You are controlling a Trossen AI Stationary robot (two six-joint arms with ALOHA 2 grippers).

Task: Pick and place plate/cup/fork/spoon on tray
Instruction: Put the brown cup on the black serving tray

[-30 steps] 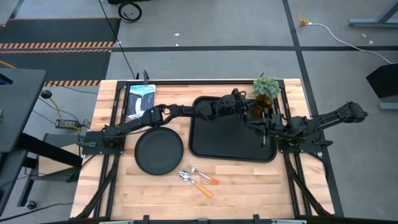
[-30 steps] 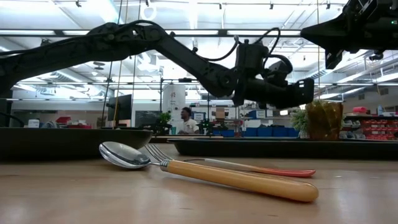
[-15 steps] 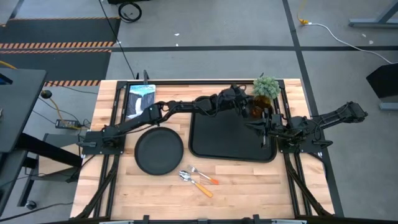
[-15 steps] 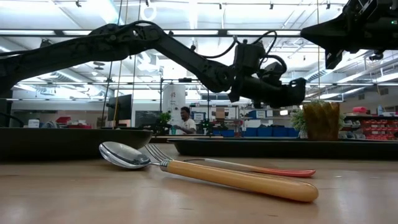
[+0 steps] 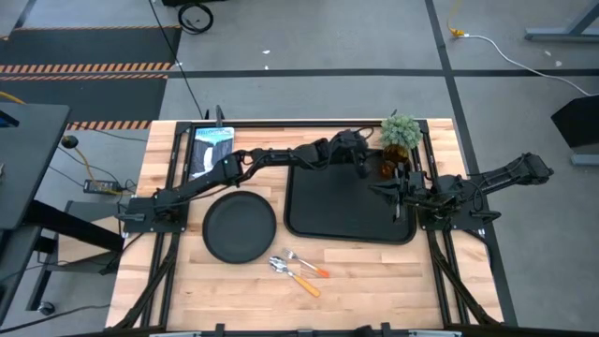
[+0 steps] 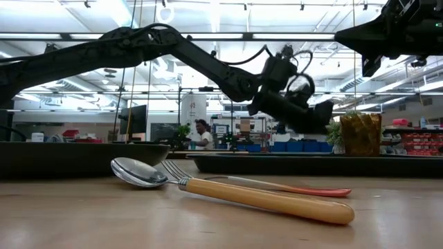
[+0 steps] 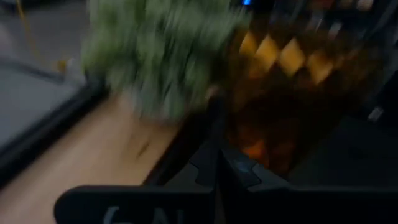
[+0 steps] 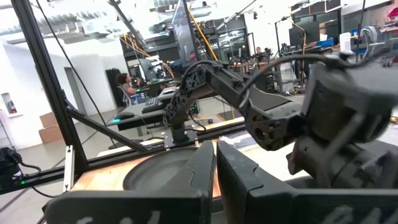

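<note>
The amber cup (image 5: 387, 168) stands upright in the far right corner of the black tray (image 5: 337, 211), next to the green plant (image 5: 400, 130). My left gripper (image 5: 363, 159) hovers over the tray's far edge, just left of the cup, shut and empty. The left wrist view shows the cup (image 7: 292, 93) ahead of the fingers. My right gripper (image 5: 393, 192) waits shut over the tray's right rim. The round black plate (image 5: 240, 227) lies left of the tray. The spoon (image 5: 295, 276) and the fork (image 5: 306, 264) lie side by side near the front edge.
A white and blue booklet (image 5: 213, 150) lies at the far left of the table. The plant stands at the far right corner, close behind the cup. In the low view a person (image 6: 203, 135) shows in the room beyond the table.
My left gripper has drawn back from the cup toward the table's left and far edge, tipping its fingers downward. The cup has stayed where it stood on the tray.
</note>
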